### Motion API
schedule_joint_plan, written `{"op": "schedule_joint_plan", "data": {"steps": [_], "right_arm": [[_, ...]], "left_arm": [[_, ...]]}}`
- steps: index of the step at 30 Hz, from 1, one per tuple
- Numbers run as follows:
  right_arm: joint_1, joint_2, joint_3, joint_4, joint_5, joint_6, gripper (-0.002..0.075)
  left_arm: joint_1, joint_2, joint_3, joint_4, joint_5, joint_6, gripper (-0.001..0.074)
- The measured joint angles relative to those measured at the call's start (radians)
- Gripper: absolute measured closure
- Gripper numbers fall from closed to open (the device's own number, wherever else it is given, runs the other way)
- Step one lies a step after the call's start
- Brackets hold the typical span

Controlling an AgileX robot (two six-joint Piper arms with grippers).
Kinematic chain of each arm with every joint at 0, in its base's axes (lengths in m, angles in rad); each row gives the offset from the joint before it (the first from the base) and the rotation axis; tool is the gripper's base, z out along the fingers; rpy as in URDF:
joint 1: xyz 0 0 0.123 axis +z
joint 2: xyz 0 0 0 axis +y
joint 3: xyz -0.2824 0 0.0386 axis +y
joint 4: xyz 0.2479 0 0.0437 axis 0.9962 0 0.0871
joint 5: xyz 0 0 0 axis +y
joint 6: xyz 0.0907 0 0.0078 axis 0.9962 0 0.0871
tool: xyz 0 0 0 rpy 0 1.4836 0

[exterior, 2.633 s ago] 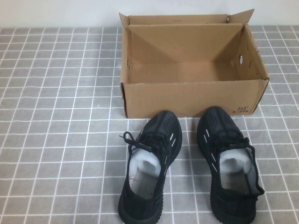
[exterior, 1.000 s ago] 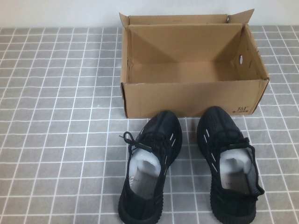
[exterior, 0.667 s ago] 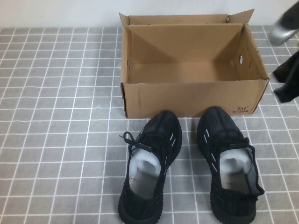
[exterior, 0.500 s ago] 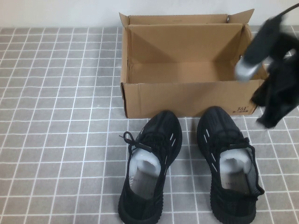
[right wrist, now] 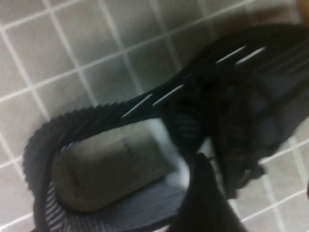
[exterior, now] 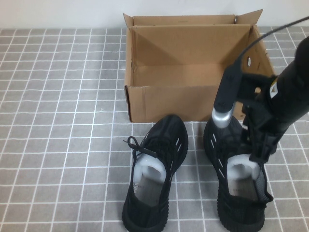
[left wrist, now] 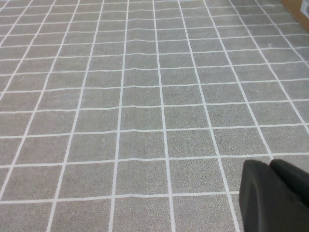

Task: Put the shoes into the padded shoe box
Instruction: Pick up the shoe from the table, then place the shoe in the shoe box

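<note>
Two black knit sneakers lie on the tiled mat with their toes toward the brown cardboard shoe box (exterior: pixel 193 101), which is open and empty. The left shoe (exterior: pixel 154 174) lies alone. My right gripper (exterior: pixel 258 153) is open and hangs over the right shoe (exterior: pixel 236 193) at its tongue and collar. In the right wrist view one finger (right wrist: pixel 203 193) is over the light lining of the right shoe (right wrist: pixel 111 164), and the other shows only at the picture's edge, beyond the shoe's side. My left gripper (left wrist: pixel 271 166) is shut and empty above bare tiles, out of the high view.
The grey tiled mat (exterior: pixel 58 121) covers the table, with a white wall behind the box. A corner of the box (left wrist: pixel 300 6) shows in the left wrist view. The right arm's cable (exterior: pixel 256 43) arcs over the box's right end.
My right arm has come in from the far right, swept past the box's right end and lowered over the right shoe. Shoes and box have not moved.
</note>
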Motion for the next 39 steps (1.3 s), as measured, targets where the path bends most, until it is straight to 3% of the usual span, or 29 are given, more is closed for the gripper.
{"op": "schedule_joint_plan", "data": {"steps": [12, 15, 19, 21, 30, 33, 39], "right_arm": [[0.001, 0.102, 0.000, -0.015, 0.031, 0.015, 0.0337], [0.001, 0.122, 0.000, -0.058, 0.014, 0.057, 0.0405], [0.001, 0.126, 0.000, -0.092, 0.021, 0.111, 0.0636], [0.002, 0.124, 0.000, -0.092, 0.036, 0.125, 0.0685], [0.002, 0.076, -0.107, -0.079, 0.180, 0.287, 0.0713], [0.002, 0.062, -0.201, -0.055, 0.201, 0.412, 0.0713], [0.002, 0.056, -0.367, -0.042, 0.210, 0.882, 0.0715]], "left_arm": [[0.000, 0.000, 0.000, 0.000, 0.000, 0.000, 0.0738], [0.000, 0.000, 0.000, 0.000, 0.000, 0.000, 0.0738], [0.000, 0.000, 0.000, 0.000, 0.000, 0.000, 0.0738], [0.000, 0.000, 0.000, 0.000, 0.000, 0.000, 0.0738], [0.000, 0.000, 0.000, 0.000, 0.000, 0.000, 0.0738], [0.000, 0.000, 0.000, 0.000, 0.000, 0.000, 0.0738], [0.000, 0.000, 0.000, 0.000, 0.000, 0.000, 0.0738]]}}
